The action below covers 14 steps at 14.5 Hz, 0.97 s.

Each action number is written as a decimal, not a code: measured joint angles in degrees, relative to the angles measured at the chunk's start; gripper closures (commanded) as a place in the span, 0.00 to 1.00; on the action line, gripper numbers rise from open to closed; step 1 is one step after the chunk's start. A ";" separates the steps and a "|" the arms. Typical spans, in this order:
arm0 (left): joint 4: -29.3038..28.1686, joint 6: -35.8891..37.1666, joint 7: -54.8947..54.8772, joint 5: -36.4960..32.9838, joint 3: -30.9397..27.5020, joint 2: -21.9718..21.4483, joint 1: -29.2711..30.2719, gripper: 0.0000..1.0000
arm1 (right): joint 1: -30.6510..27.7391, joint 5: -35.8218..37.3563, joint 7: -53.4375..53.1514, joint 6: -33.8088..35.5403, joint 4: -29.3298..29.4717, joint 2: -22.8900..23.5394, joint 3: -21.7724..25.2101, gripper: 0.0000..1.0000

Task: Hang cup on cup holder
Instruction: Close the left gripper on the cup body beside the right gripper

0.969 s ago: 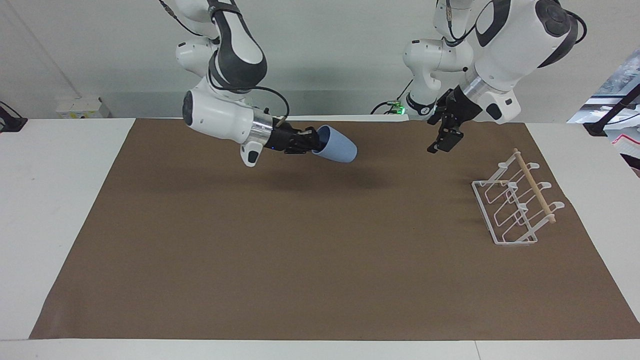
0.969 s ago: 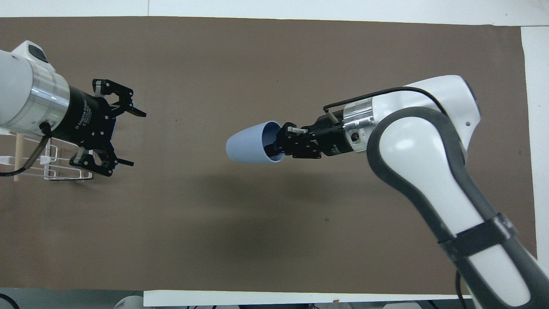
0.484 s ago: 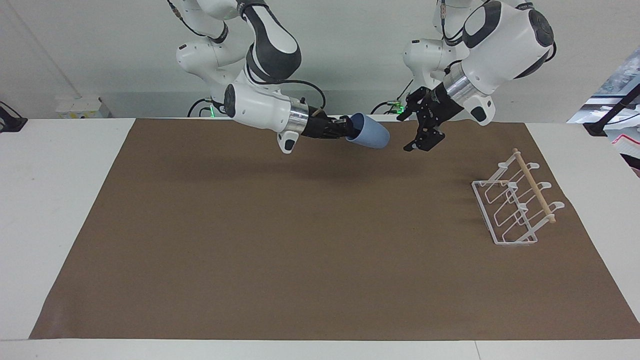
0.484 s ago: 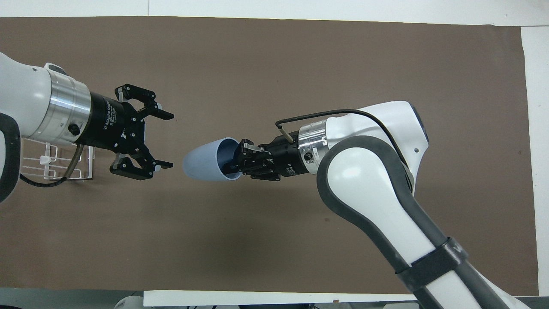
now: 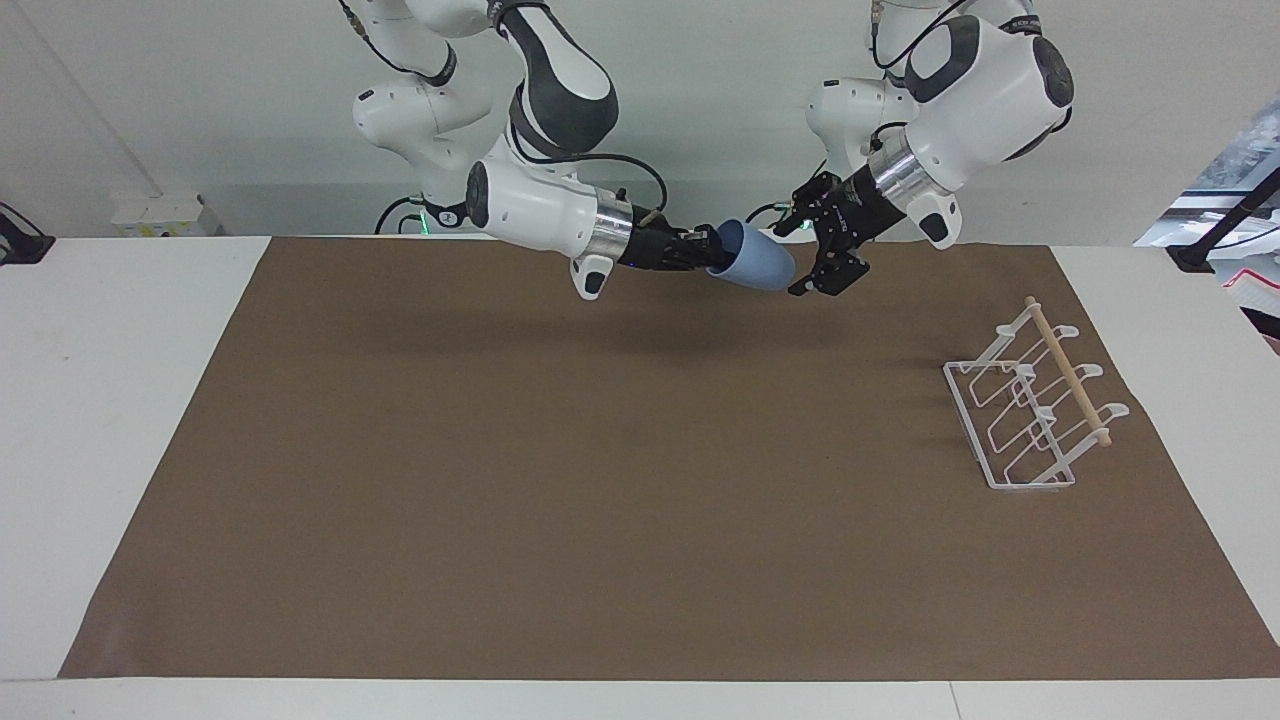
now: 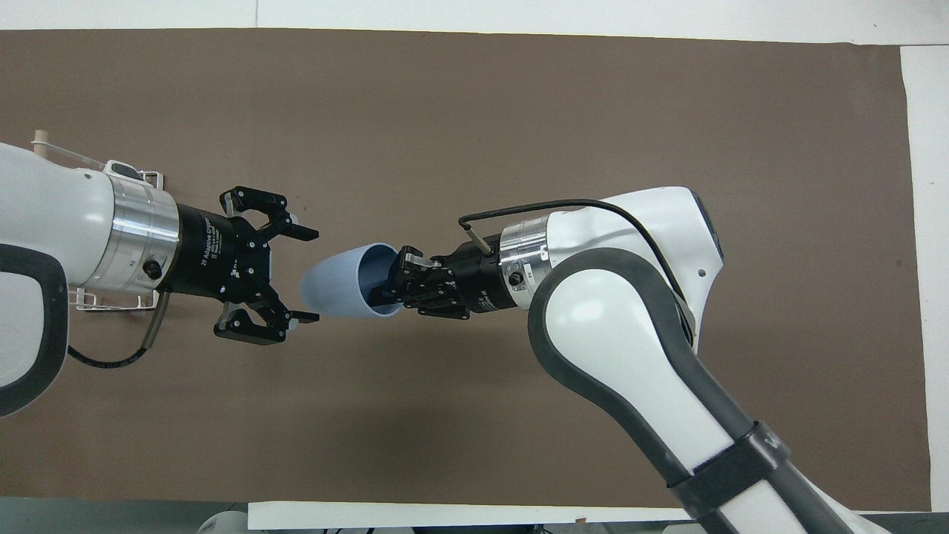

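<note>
The light-blue cup (image 5: 757,268) lies on its side in the air, over the part of the mat nearest the robots. My right gripper (image 5: 712,256) is shut on the cup's rim, with one finger inside the mouth. In the overhead view the cup (image 6: 337,284) points its narrow base at my left gripper (image 6: 311,276). My left gripper (image 5: 795,262) is open, and its fingers stand either side of the cup's base without closing on it. The white wire cup holder (image 5: 1030,412) with its wooden dowel stands on the mat toward the left arm's end. In the overhead view the left arm hides most of the cup holder (image 6: 89,300).
A brown mat (image 5: 600,480) covers most of the white table (image 5: 120,400). Both arms reach in toward the middle, high over the mat's edge nearest the robots.
My right gripper has carried the cup toward the left arm's end. My left gripper has moved away from the cup holder to meet it, and its open fingers now flank the cup's base.
</note>
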<state>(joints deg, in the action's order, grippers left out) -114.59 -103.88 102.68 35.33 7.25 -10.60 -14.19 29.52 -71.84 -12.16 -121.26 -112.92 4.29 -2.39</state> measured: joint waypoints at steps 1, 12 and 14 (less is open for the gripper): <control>-1.22 -0.47 -1.23 0.01 0.25 -0.36 -0.25 0.00 | 0.00 0.00 0.00 -0.02 -0.01 0.00 0.02 1.00; -4.81 -6.48 -4.29 2.83 1.41 -0.89 -0.54 1.00 | -0.01 -0.08 -0.02 -0.19 -0.08 0.01 0.25 0.57; -4.62 -6.62 -4.29 1.35 1.85 -0.89 -0.55 1.00 | 0.05 -0.08 -0.01 -0.19 -0.16 0.03 0.21 0.00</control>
<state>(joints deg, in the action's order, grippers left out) -119.21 -110.50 98.39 36.68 9.10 -11.49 -14.75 29.57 -71.92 -12.18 -121.46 -113.07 4.32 -2.18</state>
